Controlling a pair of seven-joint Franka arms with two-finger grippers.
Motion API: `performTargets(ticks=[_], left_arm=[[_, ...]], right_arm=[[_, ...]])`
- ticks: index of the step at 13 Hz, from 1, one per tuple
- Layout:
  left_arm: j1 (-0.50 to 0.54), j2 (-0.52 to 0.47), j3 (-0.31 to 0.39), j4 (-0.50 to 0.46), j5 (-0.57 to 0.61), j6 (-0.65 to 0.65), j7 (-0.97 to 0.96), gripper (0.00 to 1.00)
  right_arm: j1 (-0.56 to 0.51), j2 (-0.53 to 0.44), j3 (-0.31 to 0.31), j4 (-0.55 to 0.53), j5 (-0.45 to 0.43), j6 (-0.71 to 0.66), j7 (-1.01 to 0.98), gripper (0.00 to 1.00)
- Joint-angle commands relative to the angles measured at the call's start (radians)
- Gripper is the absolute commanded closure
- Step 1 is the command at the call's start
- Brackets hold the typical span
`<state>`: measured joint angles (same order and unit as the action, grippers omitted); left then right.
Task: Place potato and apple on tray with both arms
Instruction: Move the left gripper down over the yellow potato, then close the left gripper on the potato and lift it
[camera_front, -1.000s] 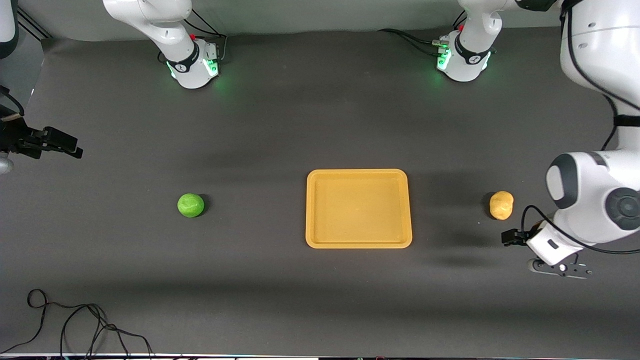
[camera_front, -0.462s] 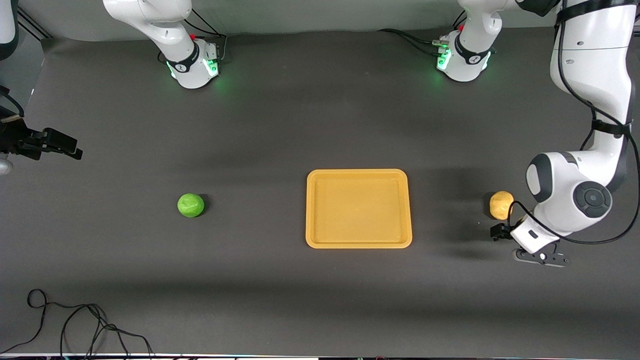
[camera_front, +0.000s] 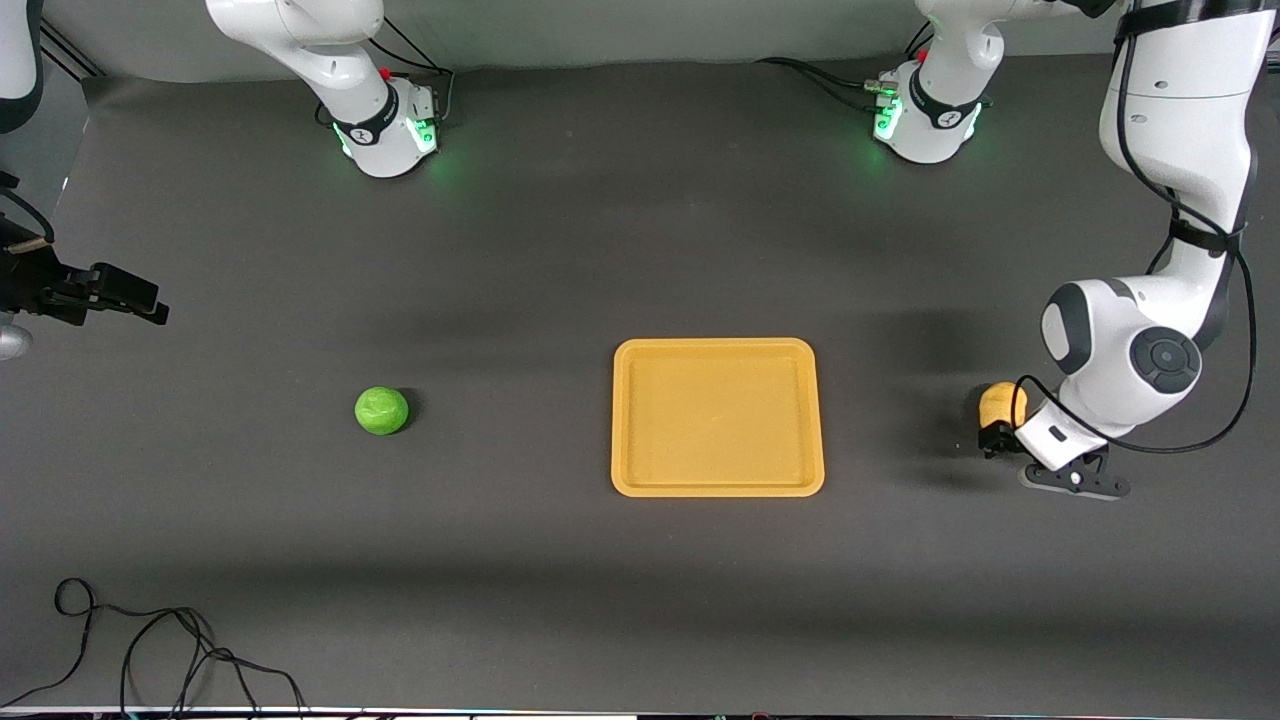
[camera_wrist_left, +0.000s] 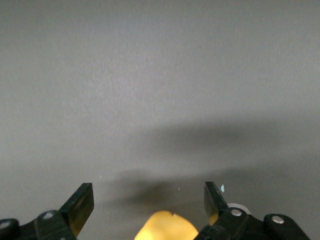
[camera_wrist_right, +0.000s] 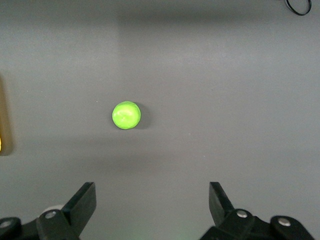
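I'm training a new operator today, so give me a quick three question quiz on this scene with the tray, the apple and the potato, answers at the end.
1. True or false: the tray has nothing on it.
2. Which item is the left gripper over? A) apple B) potato C) tray
3. Fill in: the right gripper, waiting high up at the right arm's end of the table, has its jaws ____.

Key
1. True. Both items lie on the table, one off each end of the tray.
2. B. Its open fingers straddle the potato without gripping it.
3. Open. The apple lies well apart from it.
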<state>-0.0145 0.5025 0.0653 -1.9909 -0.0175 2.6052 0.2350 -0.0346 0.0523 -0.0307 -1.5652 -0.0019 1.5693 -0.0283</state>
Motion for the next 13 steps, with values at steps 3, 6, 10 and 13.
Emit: performTargets(ticks=[3,6,10,13], left_arm=[[0.004,-0.111,-0.01,-0.146,-0.03,0.038,0.032,0.02],[0.002,-0.113,-0.01,-0.219,-0.03,0.148,0.032,0.02],[0.011,-0.093,-0.012,-0.258,-0.03,0.229,0.069,0.09],[0.011,-0.058,-0.016,-0.258,-0.03,0.277,0.067,0.43]], right_arm=[[0.01,0.015,-0.008,0.028,0.007,0.003,-0.007,0.0],[0.01,0.015,-0.008,0.028,0.007,0.003,-0.007,0.0],[0.01,0.015,-0.008,0.027,0.007,0.003,-0.009,0.0],[0.01,0.015,-0.008,0.027,0.007,0.003,-0.007,0.0]])
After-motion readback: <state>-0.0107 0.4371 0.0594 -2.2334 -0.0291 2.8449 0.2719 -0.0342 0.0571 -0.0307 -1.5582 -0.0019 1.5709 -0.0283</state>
